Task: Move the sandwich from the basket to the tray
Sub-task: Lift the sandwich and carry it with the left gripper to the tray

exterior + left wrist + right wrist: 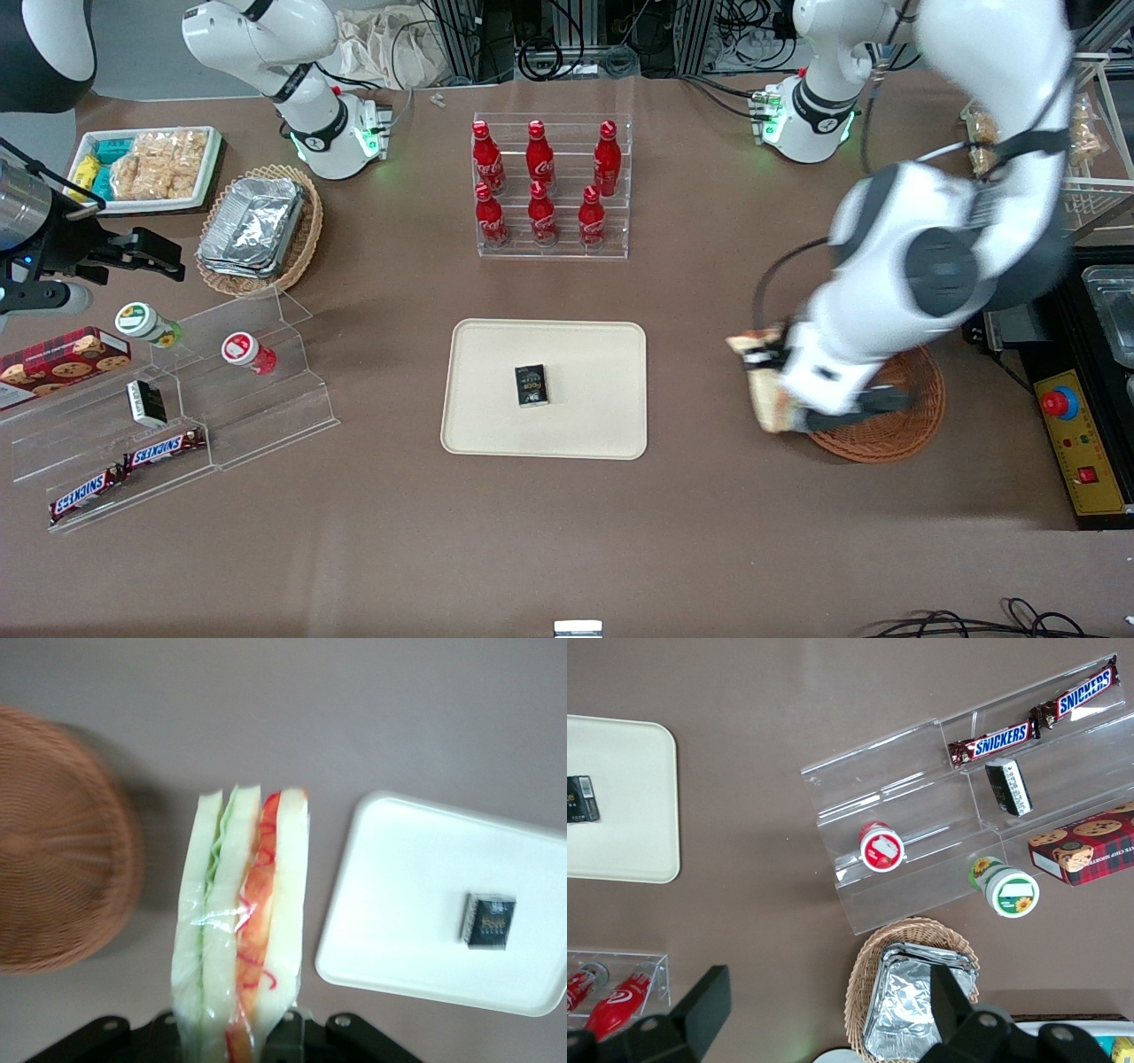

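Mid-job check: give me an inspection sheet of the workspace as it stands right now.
Surface: brown table, bare between basket and tray.
Sandwich: sandwich held upright in the gripper, over the table between basket and tray, outside the basket.
Basket: basket partly under the working arm; nothing seen in it.
Tray: tray holds one small dark packet near its middle.
Clutter: cola bottles in a clear rack; foil containers in a tan basket; Snickers bars on clear steps.
Gripper: gripper shut on sandwich, beside the basket.
Cables: black cable looping along the working arm.
Surroundings: red stop button on the machine at the table's right side.
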You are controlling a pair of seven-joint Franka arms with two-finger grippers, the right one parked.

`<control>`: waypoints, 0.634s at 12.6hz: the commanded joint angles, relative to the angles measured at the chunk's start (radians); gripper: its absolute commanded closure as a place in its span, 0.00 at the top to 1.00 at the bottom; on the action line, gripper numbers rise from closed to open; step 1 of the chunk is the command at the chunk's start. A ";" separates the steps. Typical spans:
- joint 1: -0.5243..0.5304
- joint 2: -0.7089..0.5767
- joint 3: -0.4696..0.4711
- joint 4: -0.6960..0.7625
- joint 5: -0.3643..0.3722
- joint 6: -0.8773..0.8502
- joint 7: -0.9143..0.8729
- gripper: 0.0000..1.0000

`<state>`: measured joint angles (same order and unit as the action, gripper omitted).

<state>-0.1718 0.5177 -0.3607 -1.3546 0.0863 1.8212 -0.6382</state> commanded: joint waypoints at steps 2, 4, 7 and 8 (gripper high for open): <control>-0.155 0.238 0.014 0.127 0.058 0.129 0.028 0.00; -0.198 0.313 0.014 0.127 0.120 0.168 0.032 0.00; -0.225 0.389 0.016 0.127 0.182 0.190 0.026 0.00; -0.227 0.400 0.016 0.129 0.181 0.220 0.022 0.00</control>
<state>-0.3822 0.8876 -0.3556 -1.2741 0.2477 2.0255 -0.6276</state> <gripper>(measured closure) 0.797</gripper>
